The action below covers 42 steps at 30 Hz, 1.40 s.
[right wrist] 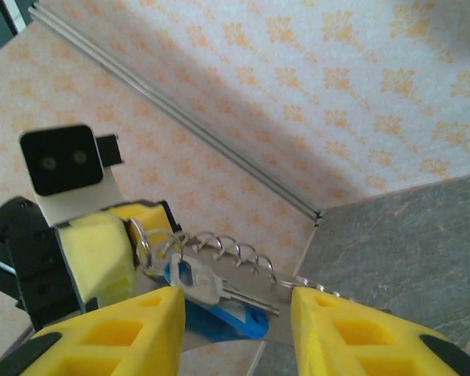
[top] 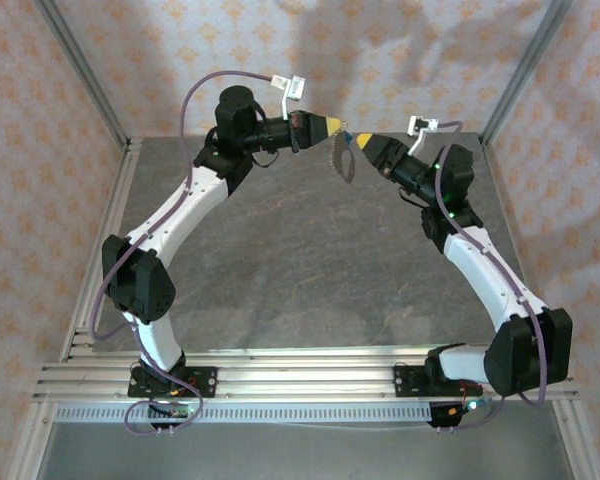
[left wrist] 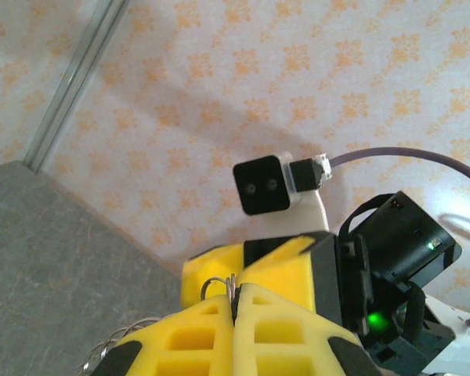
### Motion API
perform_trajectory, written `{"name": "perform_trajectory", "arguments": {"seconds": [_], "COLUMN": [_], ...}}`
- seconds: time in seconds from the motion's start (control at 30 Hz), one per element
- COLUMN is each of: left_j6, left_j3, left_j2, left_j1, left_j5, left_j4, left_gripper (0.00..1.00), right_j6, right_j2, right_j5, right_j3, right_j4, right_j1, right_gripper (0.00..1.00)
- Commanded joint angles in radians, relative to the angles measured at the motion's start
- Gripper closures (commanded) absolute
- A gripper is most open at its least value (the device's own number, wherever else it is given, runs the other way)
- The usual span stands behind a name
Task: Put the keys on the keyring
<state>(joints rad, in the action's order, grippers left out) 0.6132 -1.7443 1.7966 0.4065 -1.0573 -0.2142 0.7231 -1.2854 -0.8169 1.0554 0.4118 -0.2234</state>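
Threading step, near its end by our read. The left gripper (left wrist: 235, 304) has its jaws pinched shut on the keyring (left wrist: 216, 283), thin springy silver wire with a coiled tail. It's held in mid-air, well above the grey mottled counter (top: 300, 270). The right gripper (right wrist: 233, 301) has its jaws parted, clamping nothing. The keys (right wrist: 223, 317), glossy blue plastic head and flat silver blades, hang off the keyring between them. Next we'd expect the right gripper to close again.

Pale walls (top: 400, 50) with orange floral motifs enclose a grey, seemingly stone-patterned tabletop (top: 310, 270) framed by aluminium posts (top: 80, 70).
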Motion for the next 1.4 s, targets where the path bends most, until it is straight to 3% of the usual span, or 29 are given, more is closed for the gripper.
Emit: {"name": "perform_trajectory", "arguments": {"seconds": [0.0,0.83,1.17,1.37], "left_j6": [0.023,0.02,0.036,0.074], "left_j3": [0.009,-0.018,-0.011,-0.011], "left_j2": [-0.054,-0.06,-0.08,-0.085], "left_j1": [0.013,0.034,0.035,0.035], "left_j5": [0.005,-0.021,0.011,0.022], "left_j4": [-0.088,-0.062,-0.09,-0.154], "left_gripper": [1.0,1.0,1.0,1.0], "right_j6": [-0.08,-0.196,-0.257,-0.278], "right_j2": [0.025,0.01,0.073,0.097], "right_j5": [0.029,0.056,0.029,0.0], "right_j3": [0.015,0.123,0.07,0.016], "right_j4": [-0.026,-0.129,-0.197,-0.221], "right_j1": [-0.028,-0.089,-0.09,-0.105], "right_gripper": [0.59,0.59,1.0,1.0]}}
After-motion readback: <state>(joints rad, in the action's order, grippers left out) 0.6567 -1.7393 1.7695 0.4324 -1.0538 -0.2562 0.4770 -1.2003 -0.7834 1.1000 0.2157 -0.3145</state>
